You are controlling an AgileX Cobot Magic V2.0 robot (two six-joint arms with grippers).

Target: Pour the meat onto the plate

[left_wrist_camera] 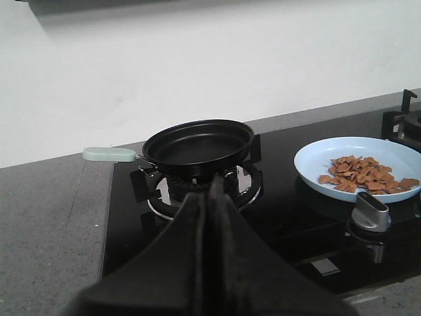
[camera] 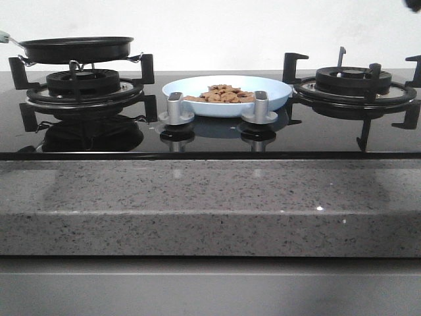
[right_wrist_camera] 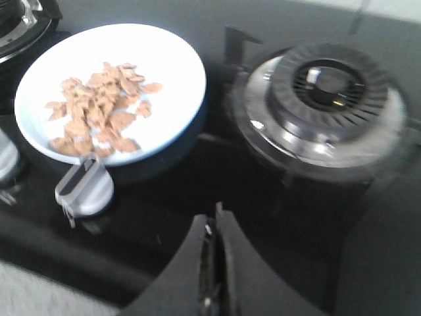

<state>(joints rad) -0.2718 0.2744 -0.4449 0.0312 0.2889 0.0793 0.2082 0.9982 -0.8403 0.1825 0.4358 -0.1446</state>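
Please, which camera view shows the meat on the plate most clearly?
The right wrist view: it looks down on the meat, showing the whole heap on the plate. The front view sees it edge-on; the left wrist view shows it small and oblique.

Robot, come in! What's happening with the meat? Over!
Both grippers shut, empty. Light-brown meat pieces heaped on round pale-blue plate. Black frying pan empty on left burner. Nothing blocking.

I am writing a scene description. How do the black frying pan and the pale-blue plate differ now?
The frying pan is black and empty; the plate is pale blue and holds the meat. The frying pan sits raised on the left burner; the plate rests on the glass between the burners. The frying pan has a handle; the plate has none. Both are round.
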